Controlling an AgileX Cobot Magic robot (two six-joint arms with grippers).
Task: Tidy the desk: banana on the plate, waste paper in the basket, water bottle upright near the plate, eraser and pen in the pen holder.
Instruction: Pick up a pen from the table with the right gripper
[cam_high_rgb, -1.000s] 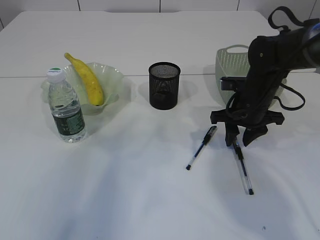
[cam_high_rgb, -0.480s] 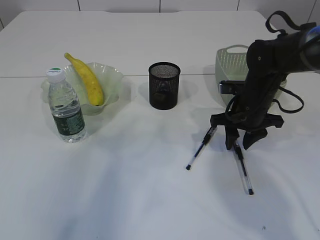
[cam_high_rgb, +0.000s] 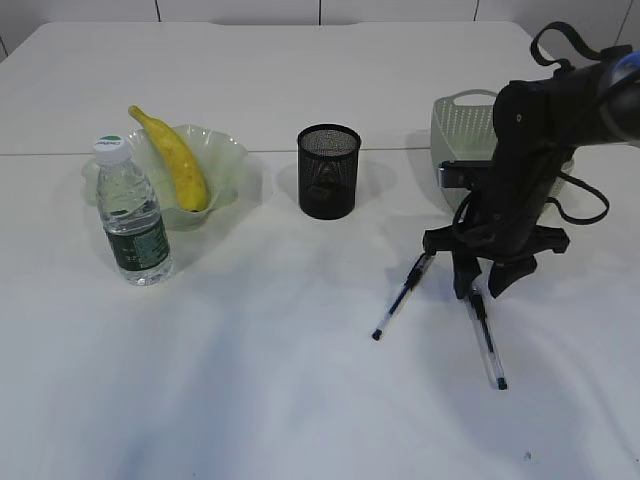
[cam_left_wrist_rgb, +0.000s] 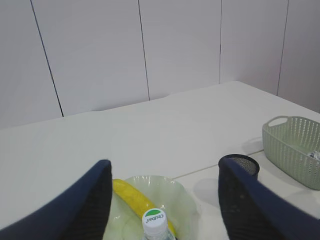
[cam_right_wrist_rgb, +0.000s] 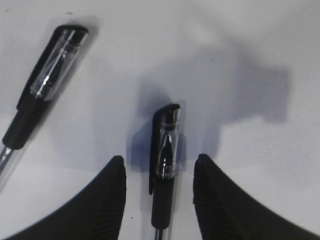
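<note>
- Across the white table (cam_high_rgb: 300, 400): green basket (cam_high_rgb: 462, 125) far right, black mesh pen holder (cam_high_rgb: 328, 171) at centre.
- Banana (cam_high_rgb: 175, 160) lies in the plate (cam_high_rgb: 230, 160); water bottle (cam_high_rgb: 132, 213) upright just beside it.
- Right gripper (cam_high_rgb: 484, 285) spread, straddling the capped end of one pen (cam_right_wrist_rgb: 165, 165), not touching; second pen (cam_high_rgb: 403, 295) alongside.
- Left gripper (cam_left_wrist_rgb: 165, 200) spread, empty, well back from the bottle.

White counter (cam_high_rgb: 300, 380), water bottle (cam_high_rgb: 132, 214) upright near left, plate (cam_high_rgb: 225, 165) beside it, mesh pen holder (cam_high_rgb: 328, 171) centre, basket (cam_high_rgb: 462, 122) far right, two pens (cam_high_rgb: 404, 294) near right.
</note>
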